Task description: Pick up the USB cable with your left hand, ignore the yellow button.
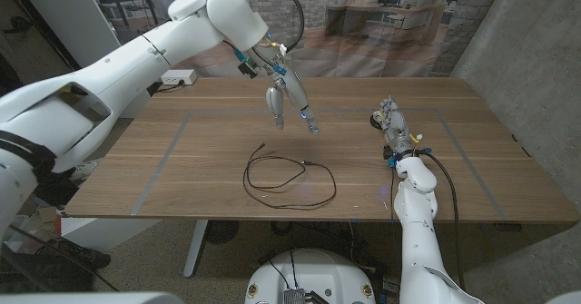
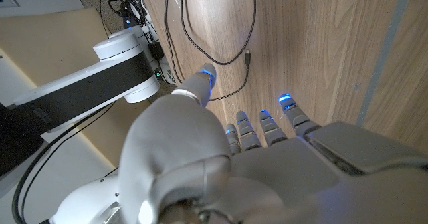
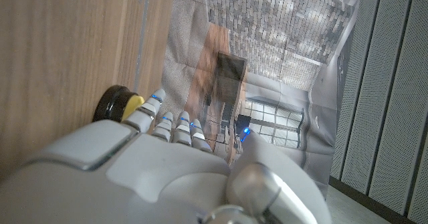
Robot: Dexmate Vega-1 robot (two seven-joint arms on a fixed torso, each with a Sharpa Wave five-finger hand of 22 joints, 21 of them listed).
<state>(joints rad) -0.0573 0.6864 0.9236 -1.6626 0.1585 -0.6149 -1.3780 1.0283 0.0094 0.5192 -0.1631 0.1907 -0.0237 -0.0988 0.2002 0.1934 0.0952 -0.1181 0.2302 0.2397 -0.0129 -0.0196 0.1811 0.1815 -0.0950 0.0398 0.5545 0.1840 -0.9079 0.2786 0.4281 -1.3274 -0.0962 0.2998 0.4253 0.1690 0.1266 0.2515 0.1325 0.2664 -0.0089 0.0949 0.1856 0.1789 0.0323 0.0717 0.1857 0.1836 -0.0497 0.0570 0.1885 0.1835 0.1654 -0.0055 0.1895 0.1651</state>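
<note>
The black USB cable (image 1: 248, 175) lies in a loose loop on the wooden table (image 1: 472, 159), near the front middle. My left hand (image 1: 287, 101) hangs in the air above and a little behind the loop, fingers spread and pointing down, holding nothing. In the left wrist view the cable (image 2: 221, 57) and its plug (image 2: 248, 55) lie beyond the fingertips (image 2: 286, 102) of my left hand (image 2: 267, 164). My right hand (image 1: 396, 130) is held in the air above the table at the right with nothing in it. Its fingers (image 3: 157, 120) are higher than the yellow button (image 3: 118, 103).
A white power strip (image 1: 179, 77) sits at the table's far left edge. Thin tape lines (image 1: 172, 145) mark a rectangle on the tabletop. A cable (image 1: 445, 181) runs from my right wrist over the table's right side.
</note>
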